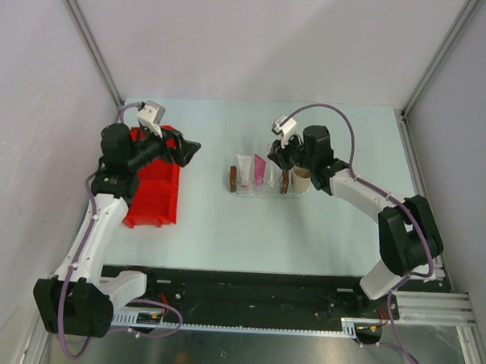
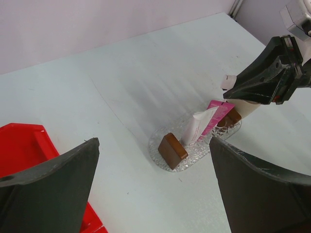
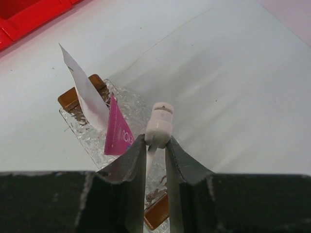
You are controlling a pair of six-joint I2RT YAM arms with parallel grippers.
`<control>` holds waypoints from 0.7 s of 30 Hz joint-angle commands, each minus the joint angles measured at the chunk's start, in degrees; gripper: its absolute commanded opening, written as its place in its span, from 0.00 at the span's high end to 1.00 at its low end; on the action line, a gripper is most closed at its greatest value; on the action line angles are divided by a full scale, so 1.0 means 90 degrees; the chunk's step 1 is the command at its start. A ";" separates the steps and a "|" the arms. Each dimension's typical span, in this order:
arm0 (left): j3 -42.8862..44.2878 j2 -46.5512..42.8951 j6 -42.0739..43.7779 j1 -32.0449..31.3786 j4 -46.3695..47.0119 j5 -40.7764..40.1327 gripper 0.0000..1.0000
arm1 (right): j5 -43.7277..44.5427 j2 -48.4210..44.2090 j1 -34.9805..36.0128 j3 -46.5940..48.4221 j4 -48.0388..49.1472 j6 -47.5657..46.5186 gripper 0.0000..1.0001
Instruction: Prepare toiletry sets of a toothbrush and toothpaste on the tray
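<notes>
White toothbrush (image 3: 160, 122) is sitting clamped in the right gripper (image 3: 156, 143), over the tray (image 3: 83, 133) I think. Left gripper (image 2: 154, 143) is gaping wide.

The pale table (image 1: 305, 233) bears a red bin (image 1: 153, 198), the tray (image 1: 263, 191) and, seemingly, a cup (image 1: 301, 183).

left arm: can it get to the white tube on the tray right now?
Probably yes. The left gripper is open and empty over the red bin, with bare table between it and the white tube, which sits toward the tray end nearest it. The right gripper, holding the toothbrush, crowds the opposite end.
</notes>
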 commanded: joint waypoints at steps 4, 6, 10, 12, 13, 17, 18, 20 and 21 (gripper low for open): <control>-0.0011 -0.0095 0.0072 0.0073 0.0155 0.0175 0.00 | 0.0116 0.0051 0.0047 0.0004 0.0143 -0.0188 1.00; -0.0011 -0.0085 0.0072 0.0083 0.0165 0.0175 0.00 | 0.0135 0.0022 0.0047 0.0004 0.0182 -0.0189 1.00; -0.0011 -0.0056 0.0053 0.0093 0.0165 0.0194 0.00 | 0.0145 -0.0027 0.0047 0.0004 0.0270 -0.0169 1.00; -0.0011 -0.0056 0.0043 0.0093 0.0165 0.0204 0.00 | 0.0174 -0.0046 0.0047 0.0004 0.0309 -0.0150 1.00; -0.0001 -0.0056 0.0043 0.0093 0.0155 0.0204 0.00 | 0.0184 -0.0066 0.0047 0.0004 0.0348 -0.0140 1.00; -0.0011 -0.0066 0.0043 0.0102 0.0165 0.0214 0.00 | 0.0233 -0.0095 0.0047 0.0004 0.0417 -0.0101 1.00; -0.0011 -0.0066 0.0043 0.0103 0.0165 0.0214 0.00 | 0.0243 -0.0095 0.0047 0.0004 0.0417 -0.0091 1.00; -0.0011 -0.0066 0.0033 0.0103 0.0165 0.0224 0.00 | 0.0243 -0.0105 0.0047 0.0004 0.0398 -0.0091 1.00; -0.0011 -0.0075 0.0033 0.0112 0.0165 0.0224 0.00 | 0.0243 -0.0095 0.0047 0.0004 0.0388 -0.0081 1.00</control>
